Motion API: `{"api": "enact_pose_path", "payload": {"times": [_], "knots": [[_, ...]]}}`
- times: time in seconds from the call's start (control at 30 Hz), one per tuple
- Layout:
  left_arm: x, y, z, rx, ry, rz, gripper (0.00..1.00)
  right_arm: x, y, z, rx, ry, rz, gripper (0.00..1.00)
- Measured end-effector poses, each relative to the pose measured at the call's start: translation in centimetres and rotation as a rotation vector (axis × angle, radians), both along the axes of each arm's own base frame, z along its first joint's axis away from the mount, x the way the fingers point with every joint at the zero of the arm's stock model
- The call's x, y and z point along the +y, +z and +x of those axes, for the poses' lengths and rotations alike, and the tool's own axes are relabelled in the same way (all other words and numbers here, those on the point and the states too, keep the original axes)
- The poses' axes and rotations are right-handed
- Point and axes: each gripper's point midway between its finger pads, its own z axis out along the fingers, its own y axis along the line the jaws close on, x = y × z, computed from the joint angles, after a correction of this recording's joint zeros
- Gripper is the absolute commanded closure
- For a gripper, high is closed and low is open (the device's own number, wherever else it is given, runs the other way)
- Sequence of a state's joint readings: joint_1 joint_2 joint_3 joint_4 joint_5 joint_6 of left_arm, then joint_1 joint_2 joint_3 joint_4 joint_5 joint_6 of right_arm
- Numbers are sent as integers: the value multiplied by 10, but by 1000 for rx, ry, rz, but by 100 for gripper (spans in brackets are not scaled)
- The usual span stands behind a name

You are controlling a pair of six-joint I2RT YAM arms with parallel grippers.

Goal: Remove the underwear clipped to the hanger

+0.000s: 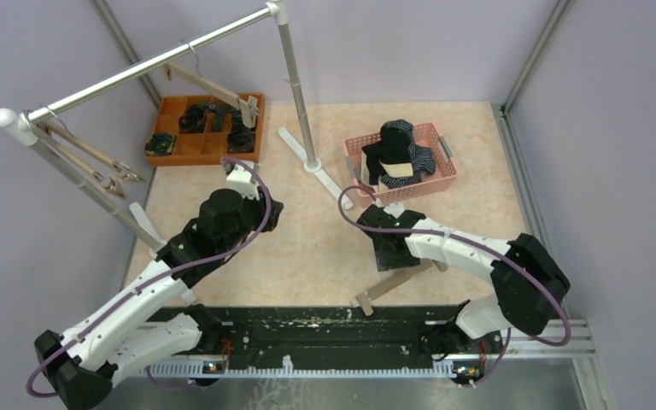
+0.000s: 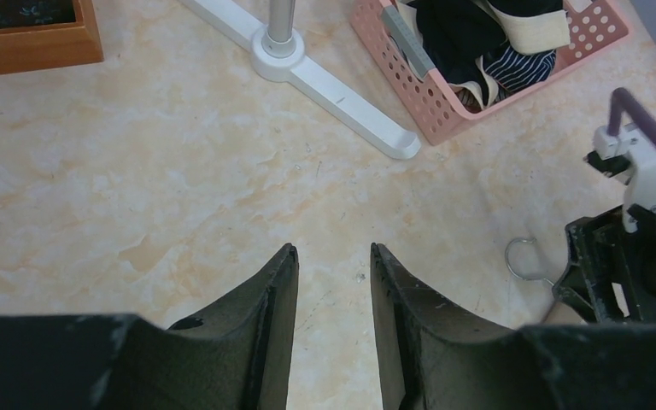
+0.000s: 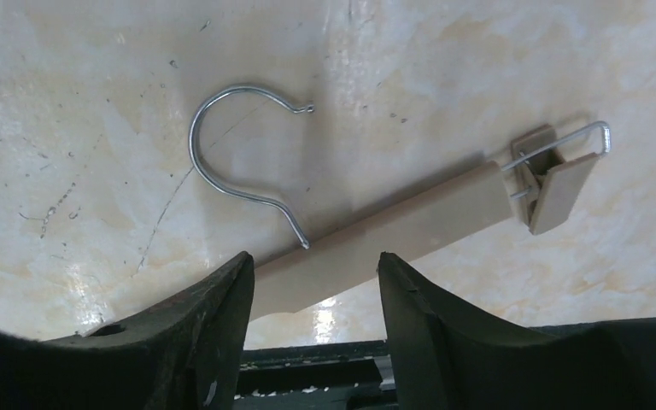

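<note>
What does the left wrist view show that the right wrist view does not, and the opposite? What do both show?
Only the left wrist view: the pink basket with underwear in it, the white rack foot and a corner of the wooden tray. Only the right wrist view: the hanger's beige bar and its end clip, which holds no cloth. Both: the marbled tabletop, the hanger's wire hook, and open fingers, of the left gripper and the right gripper respectively.

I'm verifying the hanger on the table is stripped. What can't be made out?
- Hanger's second clip: hidden behind the right gripper's fingers, right wrist view; small, top view.
- Underwear count in basket: overlapping; cut off at top edge, left wrist view.
- Tray contents: too small, top view.
</note>
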State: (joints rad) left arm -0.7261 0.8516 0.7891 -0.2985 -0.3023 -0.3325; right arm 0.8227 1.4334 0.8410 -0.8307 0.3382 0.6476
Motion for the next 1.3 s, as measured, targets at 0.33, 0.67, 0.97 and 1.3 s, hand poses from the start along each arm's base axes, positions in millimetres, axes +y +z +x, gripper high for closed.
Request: {"api": "enact_pose_path", "payload": {"times": [0.33,0.67,0.97,1.3], "knots": [[-4,-18,6,26,-34,85,58,-1,26,4,-66,-90,33,40],[-3,-13,22,9,-71,175,59,-12,0,-48,86,-224,117,40],[9,-19,31,28,-88,205,59,-5,-13,-54,131,-264,137,34],[21,-12,25,20,-79,216,59,47,-15,33,38,-283,255,33]]}}
